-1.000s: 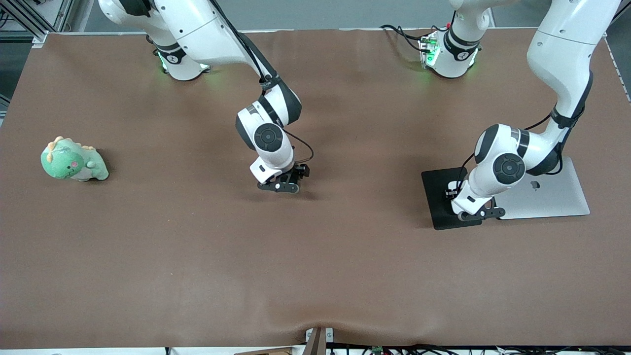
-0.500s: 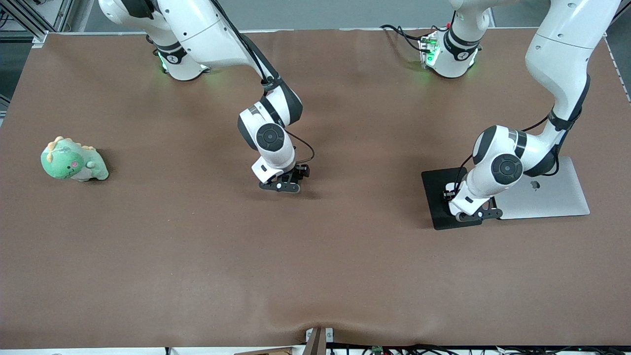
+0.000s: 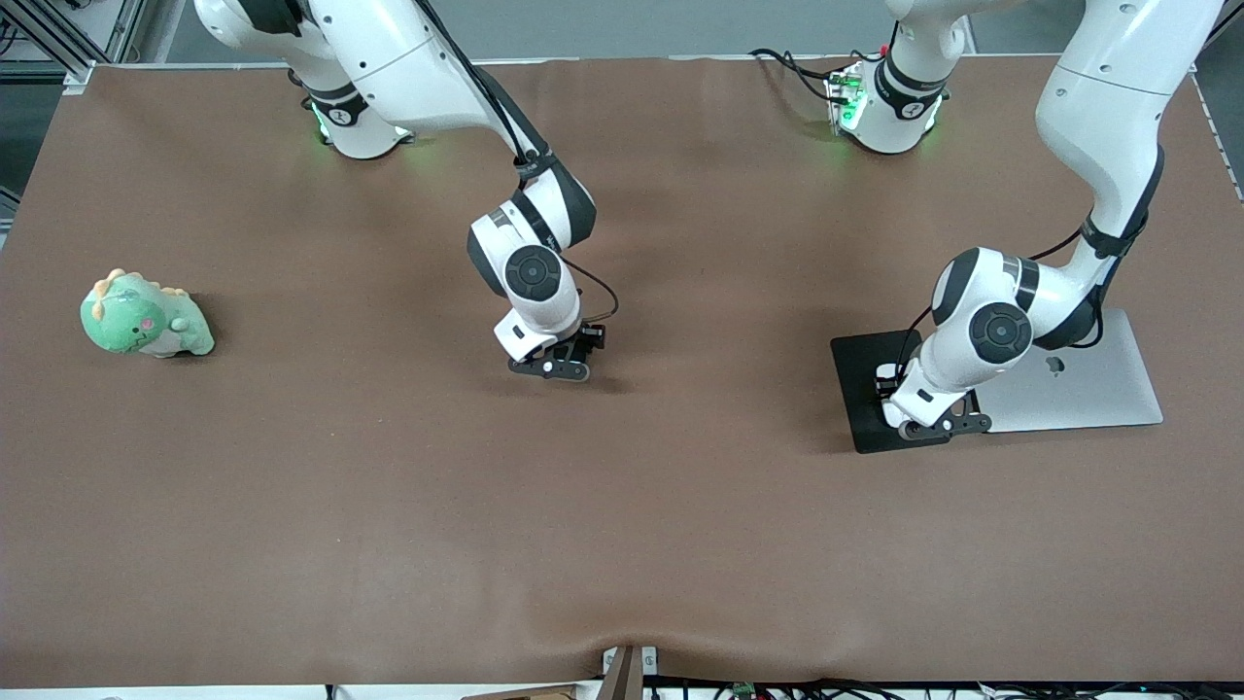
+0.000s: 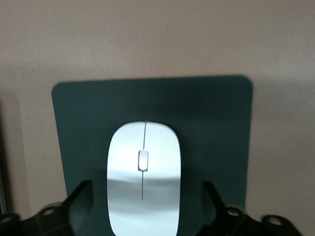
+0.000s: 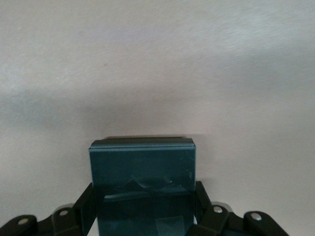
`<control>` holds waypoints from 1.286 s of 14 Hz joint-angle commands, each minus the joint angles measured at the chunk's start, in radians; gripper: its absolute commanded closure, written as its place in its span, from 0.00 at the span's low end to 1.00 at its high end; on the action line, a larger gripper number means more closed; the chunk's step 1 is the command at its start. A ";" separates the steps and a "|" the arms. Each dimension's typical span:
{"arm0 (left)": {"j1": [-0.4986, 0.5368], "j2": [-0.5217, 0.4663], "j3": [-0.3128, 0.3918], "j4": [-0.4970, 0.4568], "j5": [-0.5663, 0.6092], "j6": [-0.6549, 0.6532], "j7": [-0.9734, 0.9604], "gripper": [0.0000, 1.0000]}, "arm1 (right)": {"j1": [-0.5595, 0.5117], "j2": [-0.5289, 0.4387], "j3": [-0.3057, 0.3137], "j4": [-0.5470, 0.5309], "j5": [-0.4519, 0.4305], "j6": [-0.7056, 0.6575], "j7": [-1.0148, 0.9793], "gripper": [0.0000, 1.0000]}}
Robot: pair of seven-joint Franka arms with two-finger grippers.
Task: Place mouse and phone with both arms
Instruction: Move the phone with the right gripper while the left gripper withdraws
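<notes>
On the black pad (image 3: 861,389) toward the left arm's end of the table, the left gripper (image 3: 938,424) stands low, with the mouse (image 4: 143,174) between its fingers (image 4: 81,199). The left wrist view shows the mouse lying on the pad with its long axis running straight out from the gripper, the thin grey line down its middle and its rounded end pointing away from the wrist. The fingers stand spread, a dark gap of pad showing on each side of the mouse, so they do not grip it. In the front view the arm's wrist covers nearly all of the mouse; only a white sliver shows at the gripper. A silver laptop (image 3: 1079,379), lid closed, lies just beside the pad.

Near the middle of the table, the right gripper (image 3: 556,367) is low over the brown table (image 3: 389,506). The right wrist view shows the phone (image 5: 142,184) clamped between its fingers (image 5: 87,206), which press on both long edges; its long axis points straight out from the gripper. The front view hides the phone under the gripper.

A green plush dinosaur (image 3: 144,317) sits toward the right arm's end of the table.
</notes>
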State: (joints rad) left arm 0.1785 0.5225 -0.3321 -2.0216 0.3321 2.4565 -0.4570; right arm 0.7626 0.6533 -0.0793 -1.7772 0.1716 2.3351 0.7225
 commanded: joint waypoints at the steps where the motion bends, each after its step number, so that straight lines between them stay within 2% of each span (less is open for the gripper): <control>1: 0.003 -0.065 -0.007 0.024 0.013 -0.037 -0.006 0.00 | -0.037 -0.084 -0.004 -0.007 -0.011 -0.100 0.050 1.00; 3: 0.009 -0.104 -0.034 0.102 -0.001 -0.165 -0.002 0.00 | -0.071 -0.133 -0.004 -0.013 -0.012 -0.158 0.042 1.00; 6: 0.009 -0.133 -0.070 0.312 -0.008 -0.465 0.008 0.00 | -0.106 -0.194 -0.004 -0.036 -0.012 -0.212 0.040 1.00; 8: 0.009 -0.169 -0.071 0.406 -0.011 -0.583 0.009 0.00 | -0.129 -0.234 -0.004 -0.059 -0.012 -0.215 0.037 1.00; 11: 0.009 -0.220 -0.073 0.497 -0.028 -0.668 0.061 0.00 | -0.196 -0.314 -0.004 -0.143 -0.012 -0.209 -0.044 1.00; 14: 0.019 -0.303 -0.061 0.556 -0.115 -0.763 0.129 0.00 | -0.259 -0.372 -0.003 -0.211 -0.012 -0.208 -0.127 1.00; 16: 0.064 -0.331 -0.065 0.607 -0.168 -0.845 0.155 0.00 | -0.285 -0.385 -0.005 -0.243 -0.012 -0.208 -0.132 1.00; 18: 0.107 -0.366 -0.073 0.623 -0.228 -0.869 0.233 0.00 | -0.339 -0.415 -0.005 -0.289 -0.012 -0.200 -0.208 1.00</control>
State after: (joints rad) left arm 0.2422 0.1866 -0.3940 -1.4189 0.1550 1.6212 -0.2918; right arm 0.4773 0.3043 -0.1004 -1.9902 0.1712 2.1237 0.5754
